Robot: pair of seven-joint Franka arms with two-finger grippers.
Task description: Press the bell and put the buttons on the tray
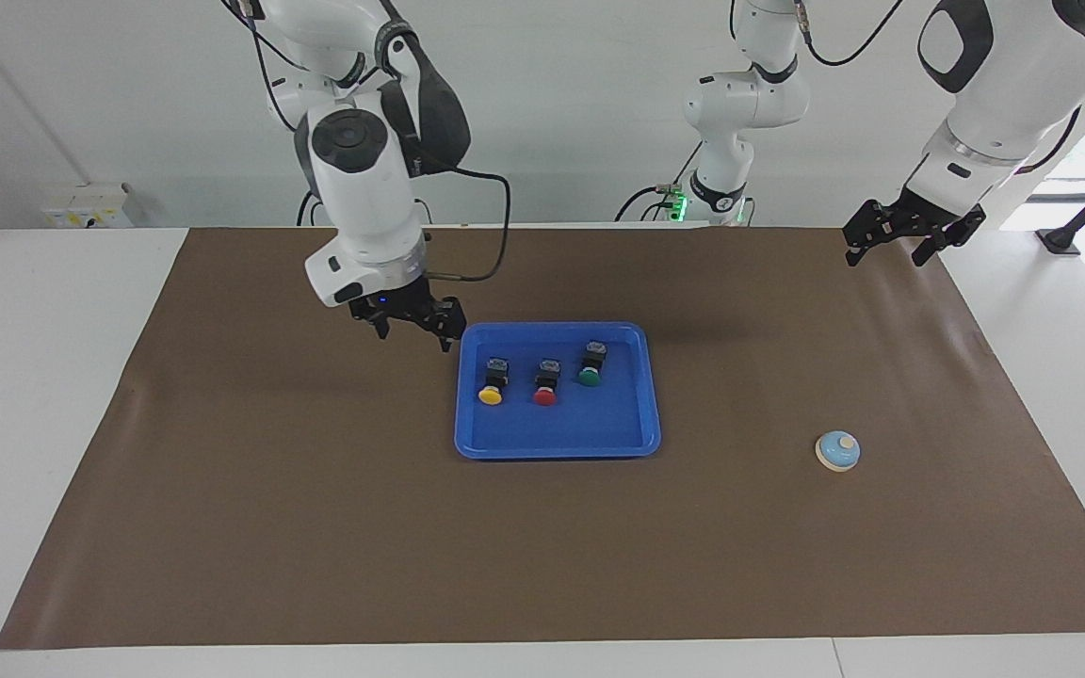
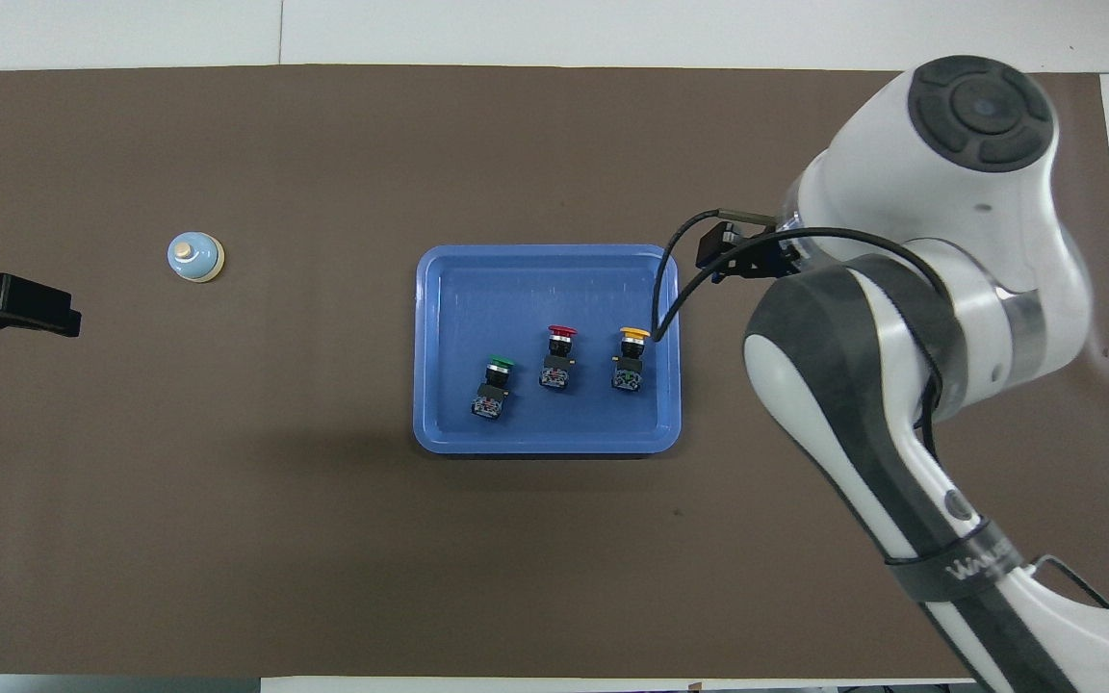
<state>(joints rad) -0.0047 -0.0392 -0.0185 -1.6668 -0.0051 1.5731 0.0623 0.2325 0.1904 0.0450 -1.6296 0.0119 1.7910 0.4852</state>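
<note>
The blue tray [image 1: 557,441] [image 2: 545,260] lies mid-mat and holds three buttons in a row. The yellow button [image 1: 492,381] [image 2: 630,358] is toward the right arm's end. The red button [image 1: 546,383] [image 2: 556,356] is in the middle. The green button [image 1: 591,365] [image 2: 492,385] is toward the left arm's end. My right gripper [image 1: 415,331] hangs open and empty over the mat, beside the tray's edge at the right arm's end. The light-blue bell [image 1: 837,451] [image 2: 194,258] sits alone toward the left arm's end. My left gripper [image 1: 886,250] [image 2: 35,306] waits open above the mat's edge there.
A brown mat [image 1: 316,527] covers most of the white table [image 1: 43,377]. In the overhead view the right arm's wrist [image 2: 949,192] covers the mat beside the tray at the right arm's end and partly hides its own gripper. A black cable [image 1: 495,235] loops off that wrist.
</note>
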